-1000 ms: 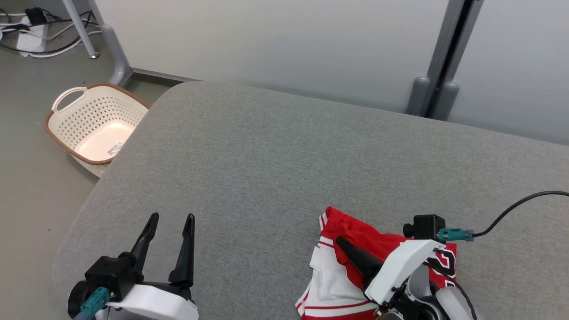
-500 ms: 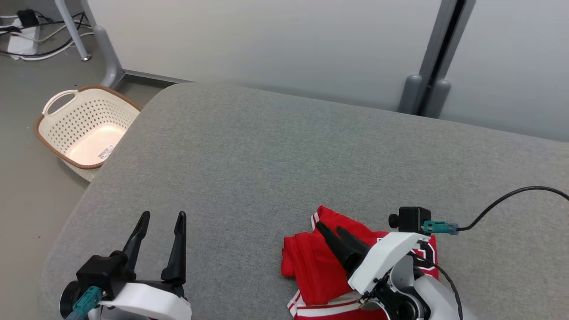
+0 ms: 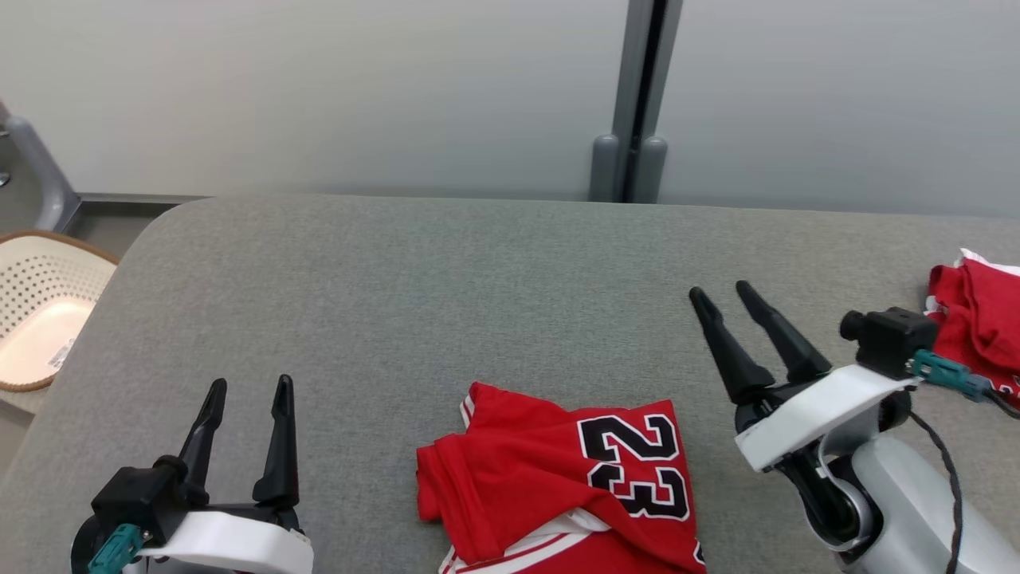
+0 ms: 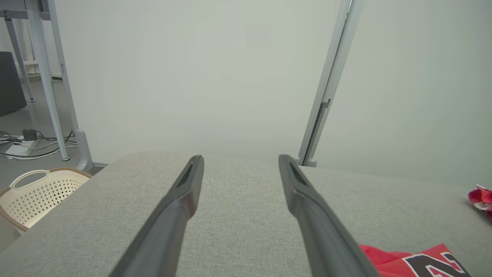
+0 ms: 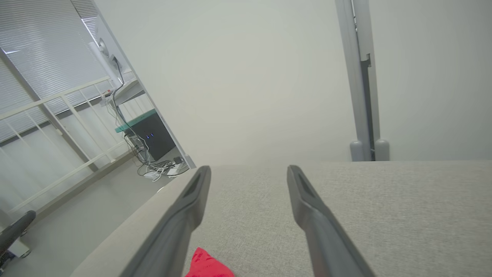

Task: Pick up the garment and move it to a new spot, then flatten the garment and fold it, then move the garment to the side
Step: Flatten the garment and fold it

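The garment, a red jersey with white trim and a black "23", lies loosely rumpled on the grey padded table at the near edge, held by nothing. My right gripper hangs open just to its right, fingers clear of the cloth. My left gripper stands open at the lower left, well apart from the jersey. The left wrist view looks between that open left gripper, with a corner of the garment at the lower right. A red fold of the garment peeks below the open right gripper.
A second red and white cloth heap lies at the table's right edge. A cream perforated basket stands on the floor off the table's left end. Grey partition panels with a post close off the far side.
My right gripper has opened, let go of the garment and drawn away up and to its right. The jersey now lies free. The head camera has swung right; the left gripper stays open.
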